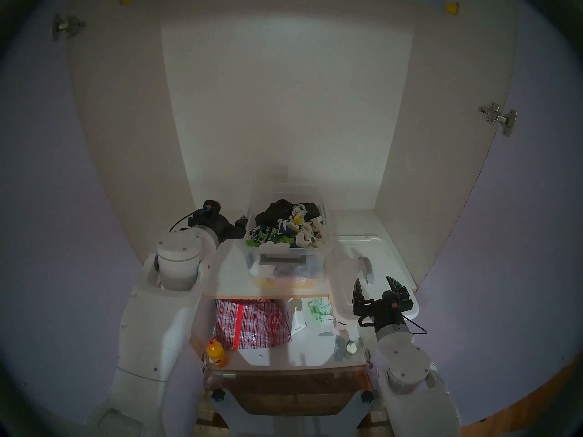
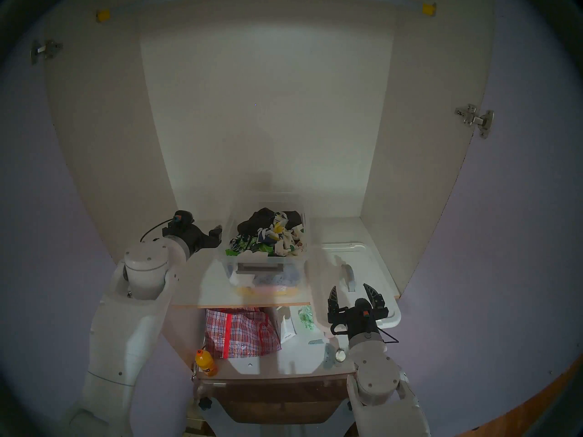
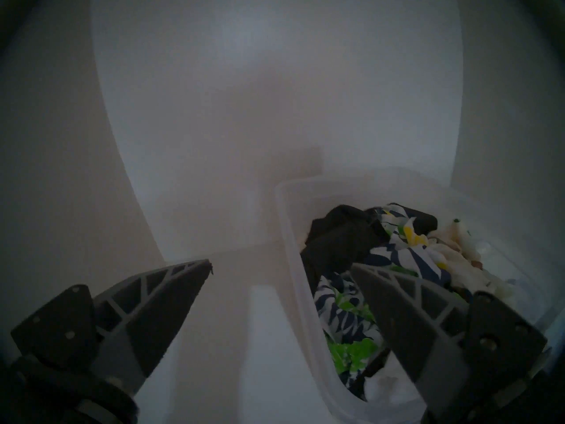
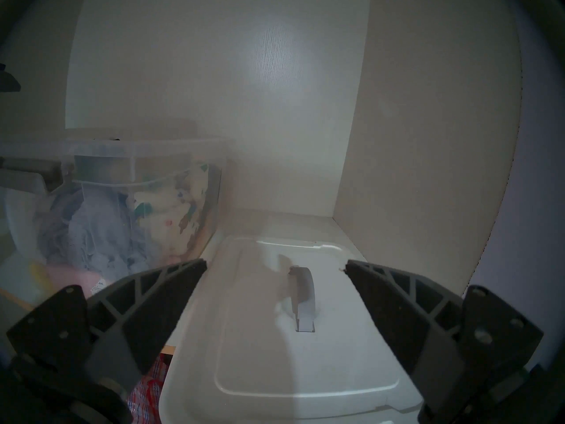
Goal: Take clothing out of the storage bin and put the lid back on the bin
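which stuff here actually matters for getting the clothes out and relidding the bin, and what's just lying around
Belongs to the job:
floral-leaf garment, on top in the bin
clear storage bin, open
white lid, on the shelf right of the bin

Just lying about:
black garment in the bin
red-checked bag
orange bottle

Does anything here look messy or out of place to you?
The lid is off, lying flat on the shelf right of the storage bin, its near end overhanging the edge. The clothing sits crumpled atop the bin's heaped contents. Nothing looks spilled or broken.
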